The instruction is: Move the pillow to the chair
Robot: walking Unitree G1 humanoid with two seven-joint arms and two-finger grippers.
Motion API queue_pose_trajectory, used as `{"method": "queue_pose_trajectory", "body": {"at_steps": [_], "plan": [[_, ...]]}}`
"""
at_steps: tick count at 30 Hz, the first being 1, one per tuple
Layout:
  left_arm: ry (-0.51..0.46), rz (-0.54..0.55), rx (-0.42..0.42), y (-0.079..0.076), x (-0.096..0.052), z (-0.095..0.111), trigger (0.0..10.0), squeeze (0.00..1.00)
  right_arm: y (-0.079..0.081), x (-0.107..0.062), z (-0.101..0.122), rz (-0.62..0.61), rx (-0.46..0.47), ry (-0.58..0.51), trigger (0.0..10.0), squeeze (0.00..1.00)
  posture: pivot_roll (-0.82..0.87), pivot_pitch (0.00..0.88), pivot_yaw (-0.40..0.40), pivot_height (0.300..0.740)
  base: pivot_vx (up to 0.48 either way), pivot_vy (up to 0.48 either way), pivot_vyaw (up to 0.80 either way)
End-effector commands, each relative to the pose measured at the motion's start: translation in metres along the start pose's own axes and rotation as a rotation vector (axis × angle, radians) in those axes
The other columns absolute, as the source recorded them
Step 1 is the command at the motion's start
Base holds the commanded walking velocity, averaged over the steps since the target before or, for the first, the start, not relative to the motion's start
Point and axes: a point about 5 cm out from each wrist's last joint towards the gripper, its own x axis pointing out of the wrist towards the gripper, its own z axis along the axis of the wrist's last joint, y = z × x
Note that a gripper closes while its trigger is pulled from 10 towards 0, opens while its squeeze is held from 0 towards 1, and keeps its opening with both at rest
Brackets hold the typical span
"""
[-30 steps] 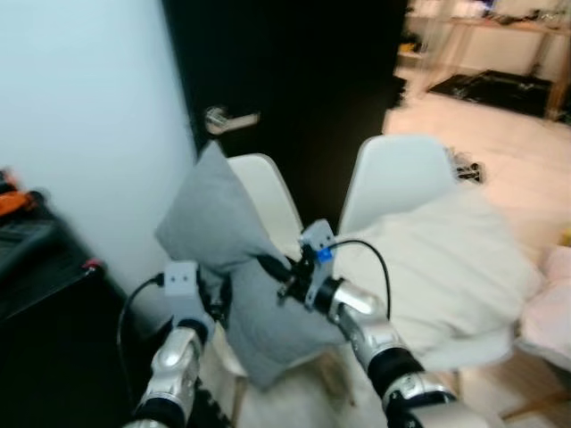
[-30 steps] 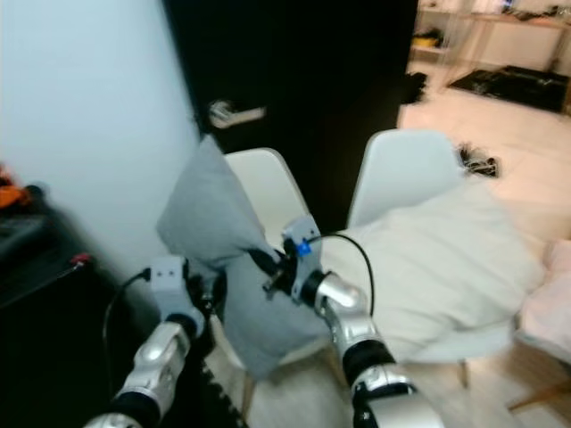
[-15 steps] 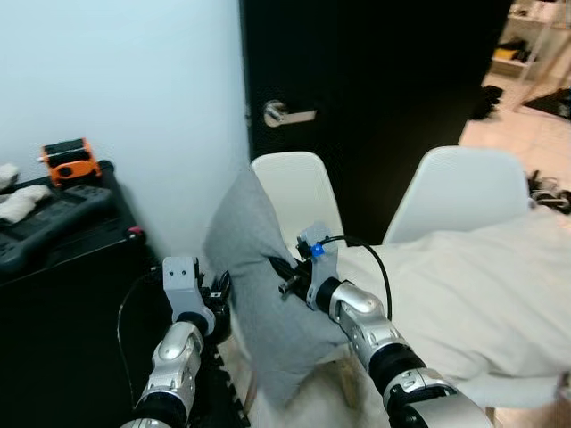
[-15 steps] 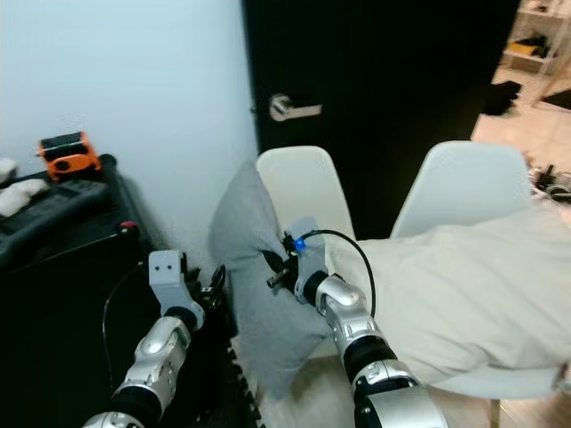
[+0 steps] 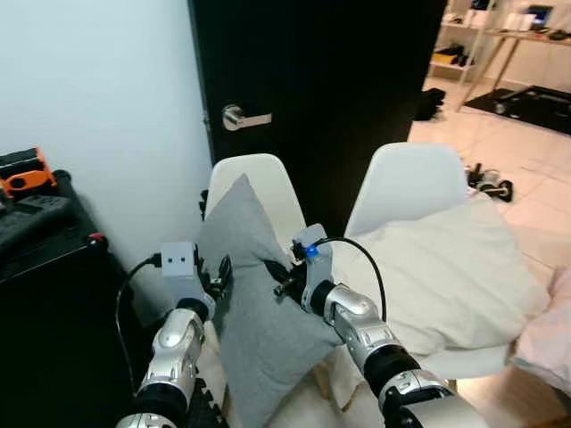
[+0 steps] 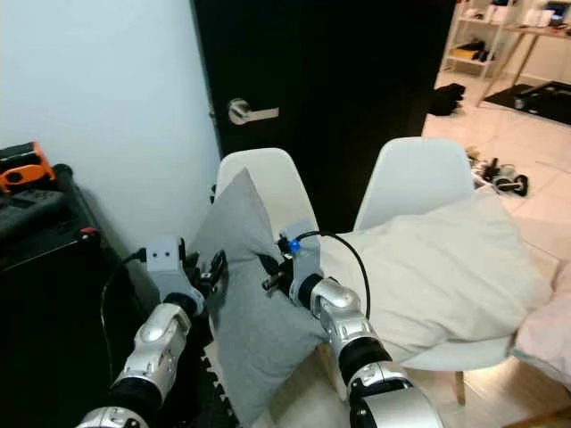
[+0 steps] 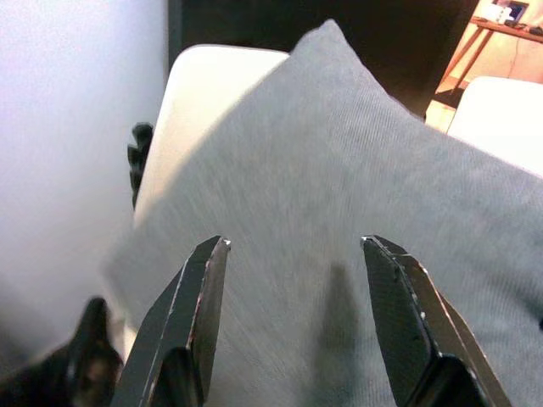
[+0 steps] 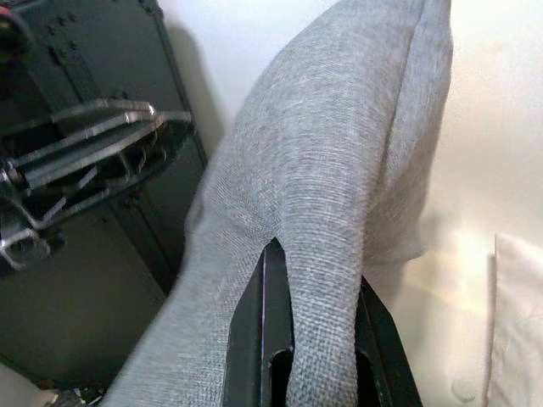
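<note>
A grey pillow point(image 5: 254, 303) hangs upright on one corner in front of the empty white chair point(image 5: 254, 192) by the dark door. My right gripper point(image 5: 284, 273) is shut on a fold of the grey pillow point(image 8: 322, 220) near its middle. My left gripper point(image 5: 219, 272) stands open at the pillow's left edge; its fingers point(image 7: 199, 314) frame the grey cloth point(image 7: 339, 195) without closing on it. The chair's backrest point(image 7: 208, 93) rises behind the pillow.
A second white chair point(image 5: 410, 192) to the right carries a large cream cushion point(image 5: 446, 267). A black cabinet point(image 5: 45, 285) with an orange tool point(image 5: 22, 171) stands at the left against the white wall. The door handle point(image 5: 241, 117) is above the chair.
The camera has swung, so the whole scene has shifted left in the picture. The pillow stays pinched in the right gripper, the left gripper stays open beside it.
</note>
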Motion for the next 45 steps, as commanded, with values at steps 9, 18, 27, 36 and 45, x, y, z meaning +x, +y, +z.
{"method": "queue_pose_trajectory", "body": {"at_steps": [9,18,27,36,45], "plan": [[-0.066,0.088,0.143,0.027,0.003,0.027,10.0,0.0,0.024,0.017,0.014,0.091,0.118,-0.063,10.0,0.0,0.15,0.0,-0.018,0.705,0.0,0.0,0.0],[-0.109,-0.077,0.084,-0.001,0.004,0.04,10.0,0.0,0.005,0.027,0.039,-0.143,0.092,-0.072,10.0,0.0,0.18,0.0,-0.023,0.665,0.0,0.0,0.0],[-0.085,-0.097,0.078,-0.034,-0.003,0.029,10.0,0.0,0.014,0.039,0.059,-0.123,0.082,-0.098,10.0,0.0,0.19,0.0,-0.022,0.625,0.0,0.0,0.0],[-0.106,0.015,0.083,-0.029,-0.008,0.041,10.0,0.0,0.016,0.046,0.07,-0.16,0.126,-0.117,10.0,0.0,0.22,0.057,-0.03,0.595,0.0,0.0,0.0],[-0.281,0.114,0.233,-0.011,-0.004,0.101,10.0,0.0,0.015,0.048,0.085,-0.169,0.217,-0.176,10.0,0.0,0.25,0.127,-0.028,0.56,0.0,0.0,0.0]]}}
